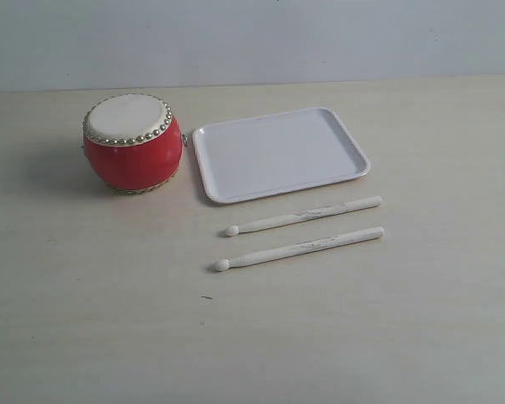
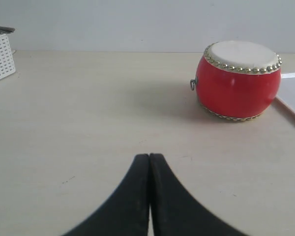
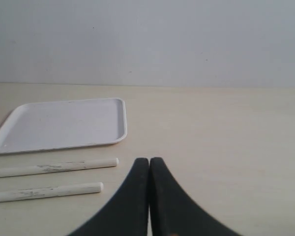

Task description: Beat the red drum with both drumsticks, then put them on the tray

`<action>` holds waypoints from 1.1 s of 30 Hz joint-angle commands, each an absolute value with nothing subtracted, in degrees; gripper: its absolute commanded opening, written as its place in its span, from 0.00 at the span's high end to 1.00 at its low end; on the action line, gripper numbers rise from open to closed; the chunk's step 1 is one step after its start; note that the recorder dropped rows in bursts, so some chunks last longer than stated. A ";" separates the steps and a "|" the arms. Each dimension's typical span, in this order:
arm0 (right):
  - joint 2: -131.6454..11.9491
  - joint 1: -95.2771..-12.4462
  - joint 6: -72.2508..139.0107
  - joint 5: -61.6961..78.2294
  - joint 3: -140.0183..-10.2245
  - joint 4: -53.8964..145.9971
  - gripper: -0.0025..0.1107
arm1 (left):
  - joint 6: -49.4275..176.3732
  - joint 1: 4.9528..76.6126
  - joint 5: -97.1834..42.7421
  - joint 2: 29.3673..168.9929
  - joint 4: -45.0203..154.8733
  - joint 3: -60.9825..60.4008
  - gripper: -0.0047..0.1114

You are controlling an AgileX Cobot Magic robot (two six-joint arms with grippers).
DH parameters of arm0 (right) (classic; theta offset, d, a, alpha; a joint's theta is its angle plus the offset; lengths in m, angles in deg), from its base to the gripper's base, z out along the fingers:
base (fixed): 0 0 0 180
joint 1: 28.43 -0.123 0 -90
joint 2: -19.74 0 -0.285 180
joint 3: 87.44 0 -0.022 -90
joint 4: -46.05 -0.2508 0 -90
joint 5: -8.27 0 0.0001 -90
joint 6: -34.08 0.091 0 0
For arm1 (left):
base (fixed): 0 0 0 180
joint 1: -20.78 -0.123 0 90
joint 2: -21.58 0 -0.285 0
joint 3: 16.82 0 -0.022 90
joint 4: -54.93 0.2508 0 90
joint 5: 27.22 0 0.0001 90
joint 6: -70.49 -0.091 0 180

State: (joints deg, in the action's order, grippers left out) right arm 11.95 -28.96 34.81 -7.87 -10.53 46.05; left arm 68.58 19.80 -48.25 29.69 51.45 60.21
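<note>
Left gripper is shown closed and empty, drum well apart; right gripper likewise, sticks near.

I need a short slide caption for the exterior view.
Red drum left of a white tray, two drumsticks side by side on the table beside it.

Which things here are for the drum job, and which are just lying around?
For the job: red drum, drumstick by the tray, other drumstick, white tray.
Just lying about: white basket with holes, seen only at the edge of the left wrist view.
</note>
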 commanded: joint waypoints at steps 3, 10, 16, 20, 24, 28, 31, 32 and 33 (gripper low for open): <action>11.95 -28.66 34.57 -6.96 -10.22 46.05 0.98 | 64.88 20.19 -43.89 29.37 51.87 60.40 0.96; 11.95 -28.66 34.55 -6.96 -10.22 46.05 0.98 | 74.10 20.19 -27.22 29.37 41.63 60.40 0.96; 11.95 -28.66 34.55 -6.96 -10.22 46.05 0.98 | 93.58 20.19 -28.49 29.37 24.97 60.40 0.96; 11.95 -28.66 34.55 -6.96 -10.22 46.05 0.98 | 99.94 20.19 -29.31 29.37 23.75 60.40 0.96; 11.95 -28.66 34.55 -6.96 -10.22 46.05 0.98 | 99.59 20.19 -30.37 29.37 24.80 58.60 0.96; 11.95 -28.66 34.55 -6.96 -10.22 46.05 0.98 | 95.57 20.19 -36.67 29.37 25.64 49.36 0.96; 11.95 -28.66 34.55 -6.96 -10.22 46.05 0.98 | 92.65 20.19 -38.69 29.37 25.34 41.58 0.96; 11.95 -28.66 34.55 -6.96 -10.22 46.05 0.98 | 92.56 20.19 -38.83 30.12 24.97 38.88 0.96; 11.95 -28.66 34.55 -6.96 -10.22 46.05 0.98 | 91.98 20.19 -39.60 30.99 24.19 36.11 0.96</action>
